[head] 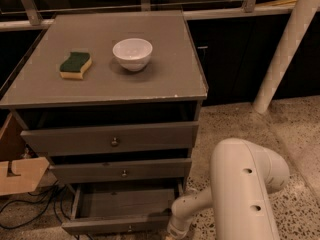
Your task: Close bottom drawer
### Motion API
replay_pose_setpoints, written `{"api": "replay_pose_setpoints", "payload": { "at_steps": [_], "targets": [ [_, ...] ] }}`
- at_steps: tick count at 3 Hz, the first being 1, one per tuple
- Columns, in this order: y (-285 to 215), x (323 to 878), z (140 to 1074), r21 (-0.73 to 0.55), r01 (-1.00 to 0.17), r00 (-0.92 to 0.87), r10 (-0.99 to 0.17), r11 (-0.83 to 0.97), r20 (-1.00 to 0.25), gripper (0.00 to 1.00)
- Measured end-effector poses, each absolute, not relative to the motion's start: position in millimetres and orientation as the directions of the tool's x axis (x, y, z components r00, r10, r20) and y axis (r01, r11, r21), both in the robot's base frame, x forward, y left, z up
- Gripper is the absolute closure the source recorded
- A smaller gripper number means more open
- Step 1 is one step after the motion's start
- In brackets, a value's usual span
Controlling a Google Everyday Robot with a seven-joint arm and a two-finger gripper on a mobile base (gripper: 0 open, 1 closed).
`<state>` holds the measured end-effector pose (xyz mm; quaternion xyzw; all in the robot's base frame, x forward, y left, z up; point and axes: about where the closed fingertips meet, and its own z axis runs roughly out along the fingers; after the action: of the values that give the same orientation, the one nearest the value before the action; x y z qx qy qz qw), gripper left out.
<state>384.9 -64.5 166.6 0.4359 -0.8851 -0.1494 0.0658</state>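
Your end effector (173, 232) sits at the very bottom edge of the view, at the tip of the white robot arm (245, 194). The arm's slim wrist reaches down and left from a bulky rounded housing. The frame cuts the end effector off, so you cannot tell whether it is open or closed.

The slim grey wooden bottom drawer (120, 225) stands pulled out of the grey 3-drawer cabinet (195, 116), with its grey box interior exposed. Its front panel runs along the lowest part of the view. The end effector is at the right end of that panel, just beside the drawer's front right corner, but you cannot tell whether they touch. The drawer's tiny round metal knob (129, 229) lies to the left of the end effector, at the panel's centre.

Above it are the mid-height grey drawer front (120, 171) and the tallest grey drawer front (112, 140), each with a dark gap over it.

On the grey tabletop (165, 79) you have 1 round white bowl (132, 54) and, apart to its left, 1 green-and-yellow sponge (75, 65). A brown cardboard piece (20, 174) sits left of the cabinet above black cables (30, 206). A white post (287, 49) rises from the speckled floor (300, 149) at the right.
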Motion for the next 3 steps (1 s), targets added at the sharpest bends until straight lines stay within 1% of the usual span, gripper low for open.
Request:
{"api": "replay_pose_setpoints", "payload": {
  "at_steps": [1, 2, 3],
  "targets": [
    [-63, 385, 164, 0.318, -0.752, -0.61, -0.792, 0.577, -0.005, 0.73],
    [-52, 403, 170, 0.271, -0.774, -0.602, -0.798, 0.572, -0.036, 0.96],
    [-32, 431, 181, 0.202, -0.804, -0.584, -0.807, 0.559, -0.091, 1.0]
  ]
}}
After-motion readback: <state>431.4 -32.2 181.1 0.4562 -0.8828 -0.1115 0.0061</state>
